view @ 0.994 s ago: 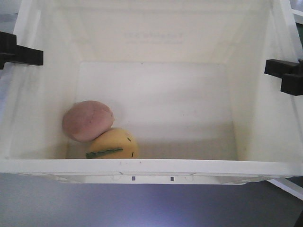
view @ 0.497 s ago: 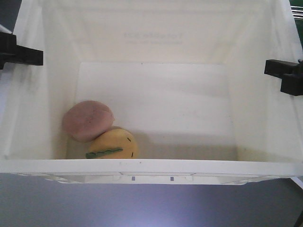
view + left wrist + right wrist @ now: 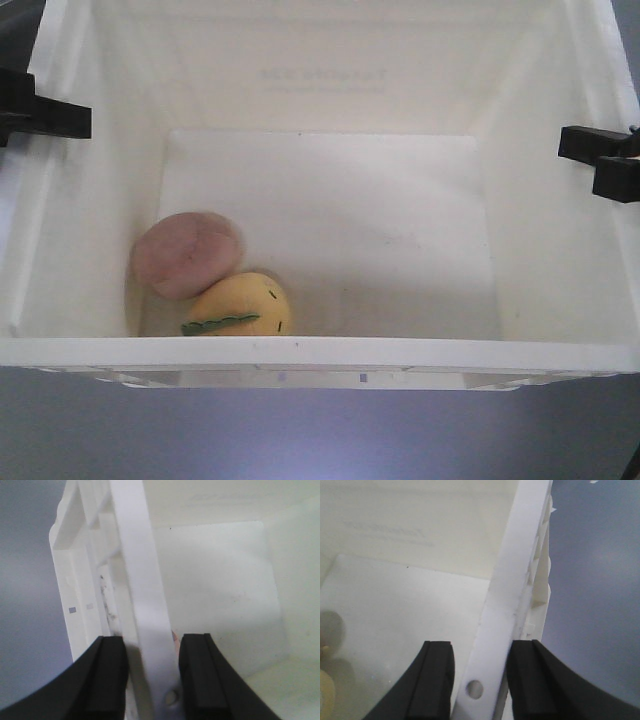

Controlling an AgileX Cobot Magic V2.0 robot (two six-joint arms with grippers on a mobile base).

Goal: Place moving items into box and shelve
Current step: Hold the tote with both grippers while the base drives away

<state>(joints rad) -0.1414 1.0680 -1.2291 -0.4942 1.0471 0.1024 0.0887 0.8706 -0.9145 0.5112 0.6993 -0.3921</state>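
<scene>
White plastic fills my view. The box (image 3: 320, 352) holds its place against the camera, while the grey surface (image 3: 320, 430) beyond it has shifted over the last second and a pale object at the lower right has passed out of sight. I judge that the box is being carried and shelving is under way. Both items lie inside at the near-left corner, with the pink ball (image 3: 187, 254) touching the yellow ball (image 3: 240, 305). My left gripper (image 3: 152, 680) is closed to the thickness of the left rim, with a pad on either face. The right gripper (image 3: 481, 680) clamps the right rim likewise.

Left gripper (image 3: 152, 640) and right gripper (image 3: 481, 645) both clamped on the box (image 3: 320, 353) rim
</scene>
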